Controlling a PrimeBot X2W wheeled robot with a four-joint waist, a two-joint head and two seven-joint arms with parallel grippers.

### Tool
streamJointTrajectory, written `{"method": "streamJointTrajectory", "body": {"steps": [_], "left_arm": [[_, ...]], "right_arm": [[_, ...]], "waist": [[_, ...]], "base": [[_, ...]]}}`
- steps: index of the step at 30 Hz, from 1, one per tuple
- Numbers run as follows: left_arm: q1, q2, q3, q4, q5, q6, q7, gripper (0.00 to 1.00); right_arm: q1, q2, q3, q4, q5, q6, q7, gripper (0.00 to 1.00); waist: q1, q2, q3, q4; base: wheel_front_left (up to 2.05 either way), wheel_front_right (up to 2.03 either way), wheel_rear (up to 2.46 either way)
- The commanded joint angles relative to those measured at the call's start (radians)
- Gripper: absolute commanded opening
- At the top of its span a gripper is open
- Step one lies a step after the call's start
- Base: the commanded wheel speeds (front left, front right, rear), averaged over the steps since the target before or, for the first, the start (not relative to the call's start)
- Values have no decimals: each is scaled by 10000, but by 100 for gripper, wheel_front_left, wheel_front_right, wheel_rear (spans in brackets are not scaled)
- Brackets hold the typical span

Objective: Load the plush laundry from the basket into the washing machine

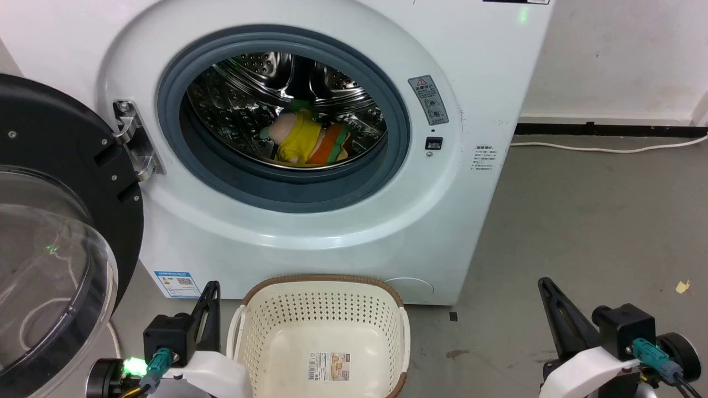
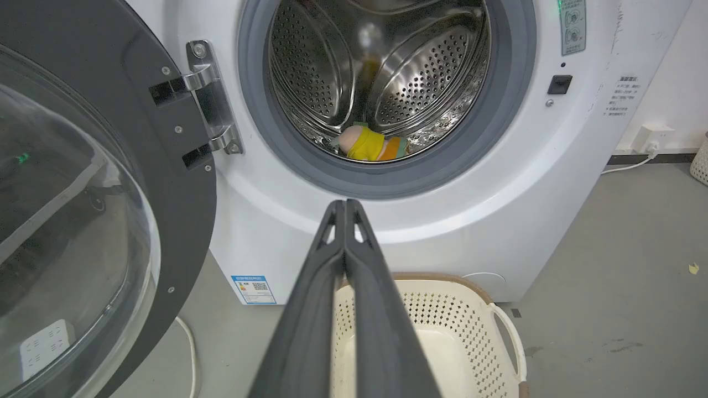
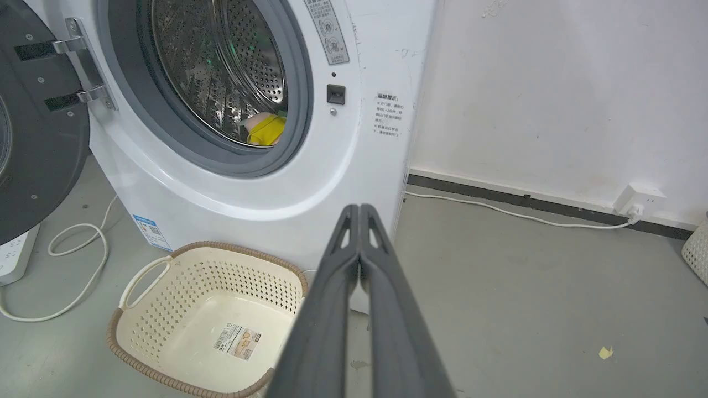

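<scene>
The plush toy (image 1: 307,138) is lying inside the steel drum (image 1: 249,77) — ahead of and above 2 sets of jaws, long axis crosswise. The left gripper (image 2: 344,205) and right gripper (image 3: 359,209) are sitting pinched together, empty — the left looking nearer.

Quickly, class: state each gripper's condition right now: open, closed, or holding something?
Left gripper: closed, holding nothing.
Right gripper: closed, holding nothing.

The plush laundry (image 3: 266,130) is half hidden behind the porthole ring (image 3: 301,99); the door (image 1: 55,127) is cropped.
</scene>
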Motion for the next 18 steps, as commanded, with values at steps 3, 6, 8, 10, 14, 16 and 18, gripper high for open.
{"method": "streamJointTrajectory", "body": {"steps": [3,6,8,10,14,16,18], "left_arm": [[-153,-7,20,-47,26,-58,3,0],[-153,-7,20,-47,26,-58,3,0],[-153,-7,20,-47,26,-58,3,0],[-153,-7,20,-47,26,-58,3,0],[-153,-7,20,-47,26,-58,3,0],[-153,-7,20,-47,26,-58,3,0],[-153,-7,20,-47,26,-58,3,0]], "right_arm": [[-121,-6,-24,-49,-76,6,14,0],[-121,-6,-24,-49,-76,6,14,0],[-121,-6,-24,-49,-76,6,14,0],[-121,-6,-24,-49,-76,6,14,0],[-121,-6,-24,-49,-76,6,14,0],[-121,-6,-24,-49,-76,6,14,0],[-121,-6,-24,-49,-76,6,14,0]], "waist": [[0,0,0,0],[0,0,0,0],[0,0,0,0],[0,0,0,0],[0,0,0,0],[0,0,0,0],[0,0,0,0]], "base": [[0,0,0],[0,0,0],[0,0,0],[0,0,0],[0,0,0],[0,0,0],[0,0,0]]}}
